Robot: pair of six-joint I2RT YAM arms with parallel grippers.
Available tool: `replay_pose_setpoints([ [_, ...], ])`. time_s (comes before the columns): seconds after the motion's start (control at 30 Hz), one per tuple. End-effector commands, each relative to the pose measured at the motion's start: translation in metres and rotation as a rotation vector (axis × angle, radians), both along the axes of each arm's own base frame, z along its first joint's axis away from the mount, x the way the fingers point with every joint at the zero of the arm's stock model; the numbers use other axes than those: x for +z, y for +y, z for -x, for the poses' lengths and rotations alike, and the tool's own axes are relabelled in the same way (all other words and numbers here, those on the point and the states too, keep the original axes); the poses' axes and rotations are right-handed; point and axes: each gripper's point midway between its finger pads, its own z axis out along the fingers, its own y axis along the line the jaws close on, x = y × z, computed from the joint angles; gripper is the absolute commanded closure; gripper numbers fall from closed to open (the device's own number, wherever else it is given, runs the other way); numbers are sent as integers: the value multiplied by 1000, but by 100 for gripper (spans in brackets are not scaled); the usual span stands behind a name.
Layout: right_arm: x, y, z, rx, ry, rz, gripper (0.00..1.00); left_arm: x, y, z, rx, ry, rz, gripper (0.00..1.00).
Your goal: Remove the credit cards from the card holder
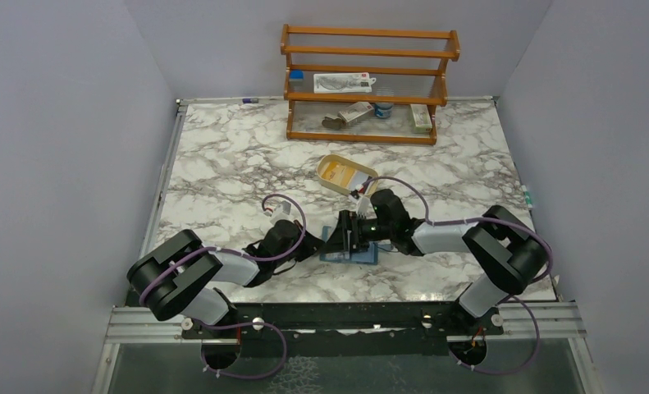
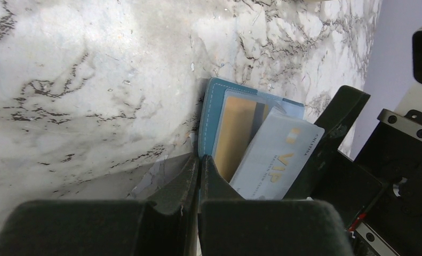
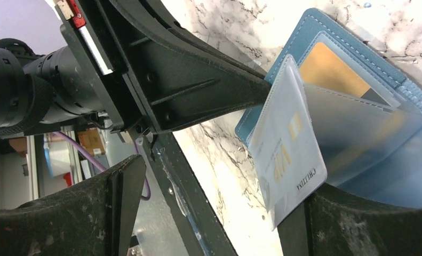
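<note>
The teal-blue card holder (image 1: 350, 253) lies open on the marble near the front edge. My left gripper (image 2: 199, 166) is shut on the edge of the card holder (image 2: 211, 114), with a thin teal strip pinched between its fingers. A pale grey credit card marked VIP (image 2: 275, 160) sticks out of a slot at a slant, beside a gold card (image 2: 235, 133) behind a clear window. My right gripper (image 3: 214, 213) stands open over the card holder (image 3: 326, 26). The VIP card (image 3: 288, 154) leans against its right finger (image 3: 358, 224), and the other finger (image 3: 91, 213) is far off it.
An oval tan tray with a yellow inside (image 1: 345, 173) sits just behind the two grippers. A wooden rack (image 1: 368, 82) with small packets and bottles stands at the back. The table's front rail (image 1: 345, 316) runs close in front of the card holder.
</note>
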Motion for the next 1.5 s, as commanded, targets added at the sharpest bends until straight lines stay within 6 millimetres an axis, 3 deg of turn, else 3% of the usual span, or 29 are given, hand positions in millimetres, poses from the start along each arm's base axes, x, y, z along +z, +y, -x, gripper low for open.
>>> replay_pose_setpoints([
  [0.0, 8, -3, 6, 25, -23, 9, 14, -4, 6, 1, 19, 1, -18, 100],
  [0.4, -20, -27, 11, -10, -7, 99, 16, -3, 8, 3, 22, 0, -15, 100],
  [0.77, -33, -52, -1, -90, -14, 139, 35, -4, 9, 3, 23, 2, -18, 100],
  [1.07, -45, -73, -8, -138, -1, 179, 37, -6, 9, 3, 22, 7, -21, 100],
  [1.47, -66, -86, -8, -153, 51, 233, 73, -8, 7, 3, 15, 13, -27, 100],
])
